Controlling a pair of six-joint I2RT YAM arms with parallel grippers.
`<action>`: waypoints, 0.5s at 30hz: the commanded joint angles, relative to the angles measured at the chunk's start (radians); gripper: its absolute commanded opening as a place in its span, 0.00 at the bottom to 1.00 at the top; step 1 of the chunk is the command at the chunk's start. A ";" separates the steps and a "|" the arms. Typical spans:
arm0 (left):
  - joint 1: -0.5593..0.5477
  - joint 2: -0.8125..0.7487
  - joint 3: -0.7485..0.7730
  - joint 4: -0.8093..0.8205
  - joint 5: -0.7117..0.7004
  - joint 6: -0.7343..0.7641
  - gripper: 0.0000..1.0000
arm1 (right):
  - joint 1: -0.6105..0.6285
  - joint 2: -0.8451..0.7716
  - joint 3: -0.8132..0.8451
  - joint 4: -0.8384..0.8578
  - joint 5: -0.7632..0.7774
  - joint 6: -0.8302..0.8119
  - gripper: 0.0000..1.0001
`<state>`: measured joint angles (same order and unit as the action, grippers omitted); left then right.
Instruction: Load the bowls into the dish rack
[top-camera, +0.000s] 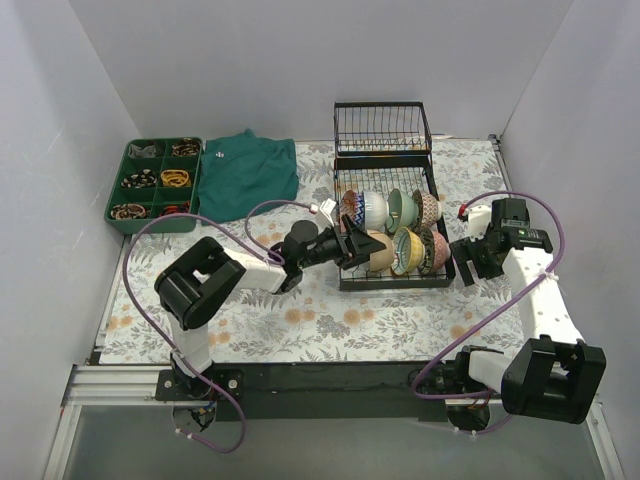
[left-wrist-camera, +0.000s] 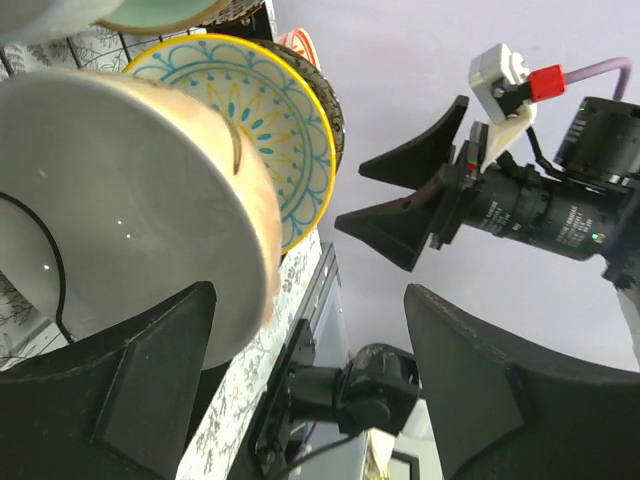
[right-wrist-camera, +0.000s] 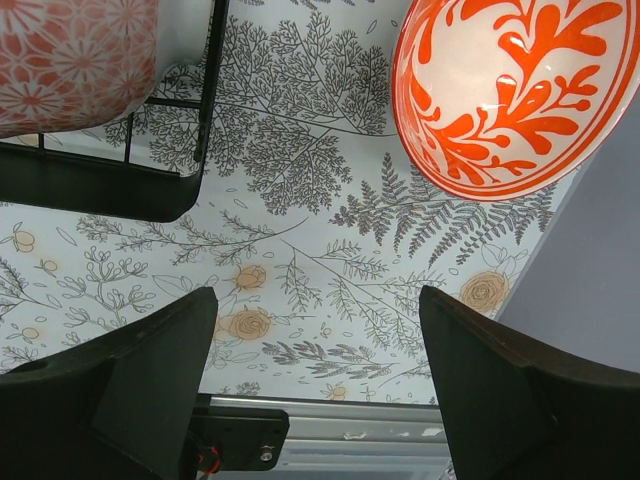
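Several bowls stand on edge in the dish rack at the scene's centre. My left gripper sits at its near left corner, fingers spread, a cream bowl just beside one — my right gripper, fingers wide apart and empty, hovers right of the rack near a red-orange bowl.
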<state>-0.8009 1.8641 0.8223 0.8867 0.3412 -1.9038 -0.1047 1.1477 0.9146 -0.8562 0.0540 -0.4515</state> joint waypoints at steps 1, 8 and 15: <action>0.087 -0.103 0.058 -0.139 0.195 0.072 0.78 | -0.004 -0.025 0.035 0.031 0.018 -0.039 0.91; 0.200 -0.164 0.142 -0.480 0.386 0.299 0.79 | -0.019 -0.022 -0.009 0.152 0.009 -0.185 0.90; 0.269 -0.288 0.284 -0.946 0.441 0.745 0.78 | -0.122 0.061 -0.014 0.293 -0.124 -0.217 0.85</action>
<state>-0.5564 1.7294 1.0359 0.2562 0.7235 -1.4609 -0.1814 1.1614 0.9012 -0.6926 0.0223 -0.6266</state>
